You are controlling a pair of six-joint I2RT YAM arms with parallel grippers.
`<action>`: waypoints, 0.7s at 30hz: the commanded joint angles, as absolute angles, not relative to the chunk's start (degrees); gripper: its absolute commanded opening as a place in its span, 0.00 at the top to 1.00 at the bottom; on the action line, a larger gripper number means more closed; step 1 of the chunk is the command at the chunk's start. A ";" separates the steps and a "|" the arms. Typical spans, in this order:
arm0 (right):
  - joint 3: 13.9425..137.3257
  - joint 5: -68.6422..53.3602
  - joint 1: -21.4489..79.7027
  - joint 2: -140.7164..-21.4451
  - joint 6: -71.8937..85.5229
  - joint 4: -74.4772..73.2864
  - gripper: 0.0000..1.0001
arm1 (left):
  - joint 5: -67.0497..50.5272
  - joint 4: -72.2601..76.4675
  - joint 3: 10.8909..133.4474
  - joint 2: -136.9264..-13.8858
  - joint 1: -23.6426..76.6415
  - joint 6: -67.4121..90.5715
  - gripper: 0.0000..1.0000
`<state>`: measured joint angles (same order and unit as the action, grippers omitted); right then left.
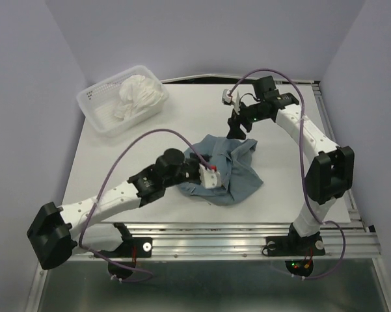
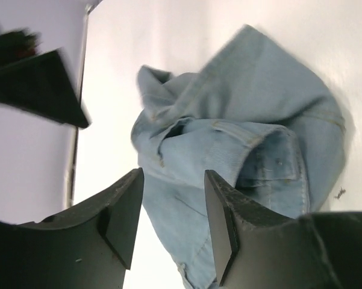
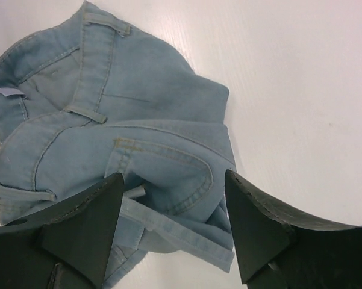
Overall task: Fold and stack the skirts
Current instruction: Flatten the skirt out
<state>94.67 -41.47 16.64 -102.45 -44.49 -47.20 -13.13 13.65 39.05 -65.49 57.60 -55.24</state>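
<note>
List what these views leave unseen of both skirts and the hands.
1. Blue skirt: in the top view, the left hand covers its near-left edge. Both wrist views lose its lower part behind the fingers.
2. White skirt: in the top view it is bunched in the basket, folds too small to read. It is absent from both wrist views.
3. Right hand: it is held clear above the cloth.
4. Left wrist view, upper left: dark blurred shape, unidentifiable.
</note>
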 commanded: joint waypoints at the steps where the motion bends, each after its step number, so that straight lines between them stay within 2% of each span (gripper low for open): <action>1: 94.75 -43.07 19.77 -100.90 -52.63 -46.68 0.27 | -14.31 8.98 46.75 -58.90 44.86 -27.91 0.41; 3: 95.00 -41.58 22.14 -101.42 -55.54 -47.10 0.27 | -16.69 3.64 49.04 -56.17 36.79 -18.77 0.41; 5: 98.16 -39.91 26.44 -102.82 -56.70 -50.43 0.28 | -16.44 0.37 49.22 -53.53 33.15 -14.52 0.41; 9: 100.28 -31.75 36.81 -106.17 -47.66 -52.56 0.34 | -13.90 -2.54 45.89 -48.96 27.69 -5.13 0.38; 17: 91.59 -16.36 49.82 -105.73 -44.74 -50.01 0.40 | -18.54 -6.95 41.57 -46.76 15.40 6.68 0.35; 21: 91.32 -10.64 50.98 -108.62 -43.68 -48.43 0.41 | -22.06 -6.15 42.54 -47.63 11.61 10.10 0.35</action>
<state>91.13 -19.77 51.00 -106.89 -45.71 -50.59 -17.65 -7.79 41.58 -47.88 14.17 3.81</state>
